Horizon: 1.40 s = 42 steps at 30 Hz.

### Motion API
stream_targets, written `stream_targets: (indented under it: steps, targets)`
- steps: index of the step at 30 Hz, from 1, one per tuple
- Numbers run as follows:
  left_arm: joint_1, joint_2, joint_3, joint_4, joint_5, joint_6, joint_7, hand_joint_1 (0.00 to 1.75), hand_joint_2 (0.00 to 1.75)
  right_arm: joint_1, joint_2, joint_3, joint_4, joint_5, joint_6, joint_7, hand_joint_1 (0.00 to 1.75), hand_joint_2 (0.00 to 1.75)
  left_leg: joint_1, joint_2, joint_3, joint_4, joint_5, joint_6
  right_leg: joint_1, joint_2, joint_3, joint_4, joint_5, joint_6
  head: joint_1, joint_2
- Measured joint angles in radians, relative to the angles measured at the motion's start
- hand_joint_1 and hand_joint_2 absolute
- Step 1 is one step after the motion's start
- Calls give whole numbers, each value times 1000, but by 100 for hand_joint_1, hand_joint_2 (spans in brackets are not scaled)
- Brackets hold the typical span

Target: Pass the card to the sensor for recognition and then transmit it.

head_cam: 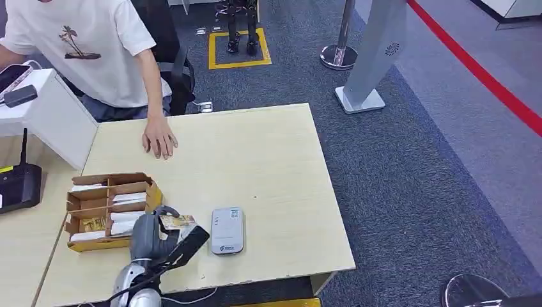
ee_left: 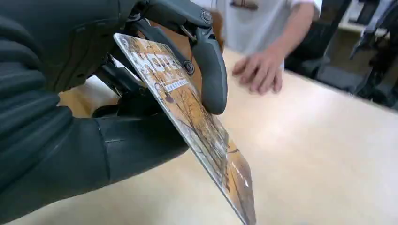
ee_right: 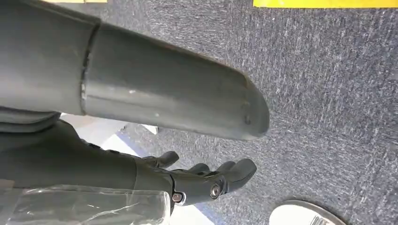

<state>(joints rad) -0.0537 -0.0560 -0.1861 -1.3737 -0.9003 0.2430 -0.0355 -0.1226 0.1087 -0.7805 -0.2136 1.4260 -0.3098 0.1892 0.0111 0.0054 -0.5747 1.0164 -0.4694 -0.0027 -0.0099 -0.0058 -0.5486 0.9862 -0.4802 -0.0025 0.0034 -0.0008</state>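
Note:
My left hand (head_cam: 153, 231) holds a brown-and-yellow printed card (head_cam: 177, 222) just above the table, between the cardboard box and the sensor. In the left wrist view the card (ee_left: 192, 115) is pinched between the thumb and a finger (ee_left: 211, 70), tilted edge-down. The sensor (head_cam: 227, 230), a flat grey-white device with a small label, lies on the table just right of the card. My right hand (ee_right: 206, 180) hangs over the carpet with its fingers apart, holding nothing.
A cardboard box (head_cam: 110, 211) with compartments of cards sits at the table's left. A person in a white shirt rests a hand (head_cam: 159, 137) on the far side of the wooden table (head_cam: 268, 160). A black device (head_cam: 19, 185) stands far left.

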Motion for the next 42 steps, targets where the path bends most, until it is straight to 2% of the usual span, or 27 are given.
stream_targets:
  steps: [13, 18, 23, 32, 36, 42]
  targets:
    - [-124, 118, 79, -49, -36, -5, 15, 175, 175, -9, 0, 12, 0, 2, 14, -1, 0, 0, 0, 0, 0, 0, 0, 0, 0, 0, 0, 0, 0, 0, 0, 0]
    - [-172, 181, 134, -49, -54, -6, 34, 175, 175, -9, -2, 16, 0, 2, 14, -2, 0, 0, 0, 0, 0, 0, 0, -1, 0, 1, -1, 0, 0, -1, 0, 0]
    - [-230, 241, 192, -40, -56, -27, 37, 175, 175, -10, -3, 17, 0, 2, 14, -2, 0, 0, 0, 0, 0, 0, 1, -1, 1, 1, -1, 0, 0, -1, 0, 0]
    - [-315, 335, 240, -7, -87, -72, 58, 175, 175, -9, -4, 17, 0, -9, 13, -8, 0, 0, 0, 1, 0, 0, 1, -1, 1, 1, -1, 0, 0, -1, 0, 0]
    - [-334, 356, 257, 10, -77, -88, 63, 175, 175, -6, -9, 17, 0, -1, 13, 11, 0, 0, 0, 1, 0, 0, 1, -1, 0, 1, -1, 0, 0, -1, 0, 0]
    - [-326, 359, 276, 72, -80, -64, 32, 175, 175, 25, -28, 17, 0, -2, 11, 7, 0, 0, 0, 2, -1, 0, 0, -1, 0, 2, -2, 0, 0, -1, 0, 0]
